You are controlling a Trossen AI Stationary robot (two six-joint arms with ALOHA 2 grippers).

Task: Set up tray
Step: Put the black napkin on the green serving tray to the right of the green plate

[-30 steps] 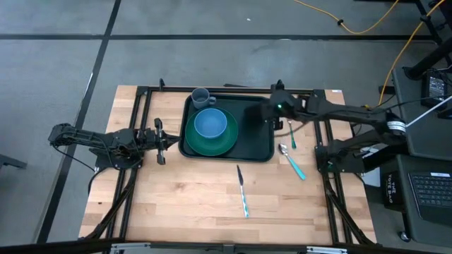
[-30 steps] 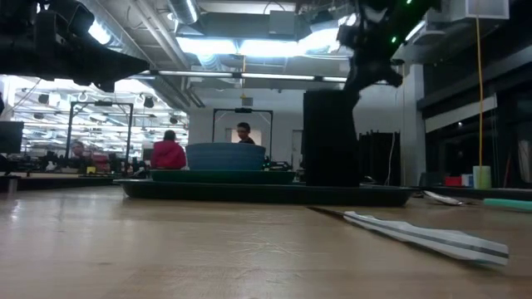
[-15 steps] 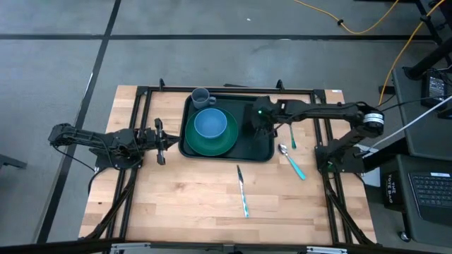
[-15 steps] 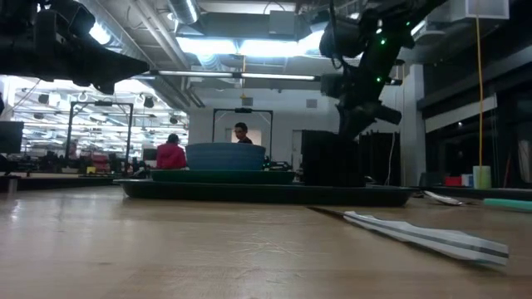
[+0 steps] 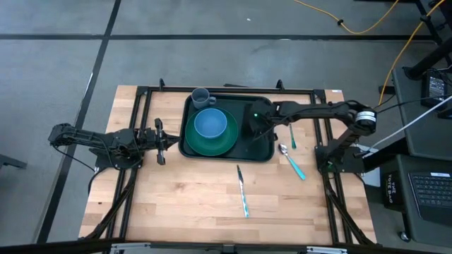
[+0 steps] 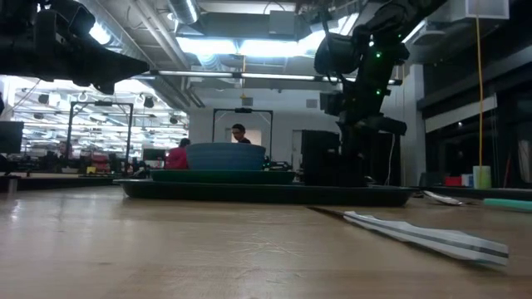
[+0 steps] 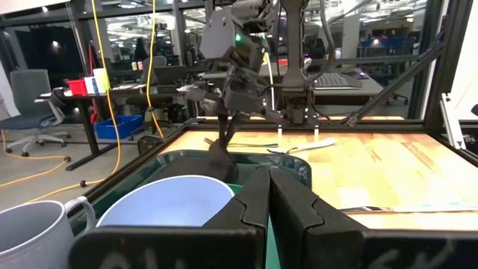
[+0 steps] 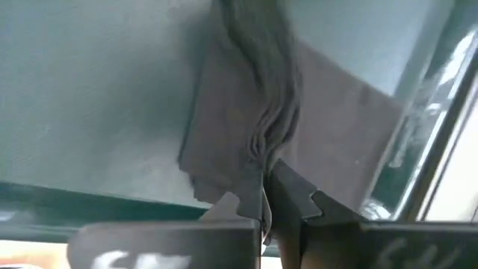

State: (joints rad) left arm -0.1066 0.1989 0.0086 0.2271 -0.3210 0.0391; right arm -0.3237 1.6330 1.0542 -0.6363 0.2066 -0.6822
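Observation:
The dark green tray [image 5: 263, 152] lies at the table's far middle and holds a green plate [image 5: 224, 143] with a blue bowl [image 5: 209, 124] and a grey cup [image 5: 200, 97]. My right gripper [image 5: 253, 121] is low over the tray's right half, shut on the black napkin [image 8: 336, 112]. In the low view the napkin [image 6: 328, 158] stands as a dark bunched shape under the gripper [image 6: 357, 133]. My left gripper [image 5: 161, 132] waits shut at the tray's left edge. My right gripper pinches a bunched fold of the napkin [image 8: 263, 142] between its two fingers, several layers gathered together. The fingers come from above, slanting in from the table's right. The napkin's lower part spreads on the tray floor [image 8: 89, 90], slack.
A teal-handled fork [image 5: 292, 134] and spoon [image 5: 291, 159] lie on the table right of the tray, a knife [image 5: 242, 190] nearer the front. The metal frame [image 5: 141, 106] runs round the tray area. Bare wood lies along the table's near half. People show far behind in the low view.
My right gripper has moved toward the table's left and down over the tray's right half, staying shut. The napkin, which hung tall below it, has come down onto the tray and is now bunched and shorter.

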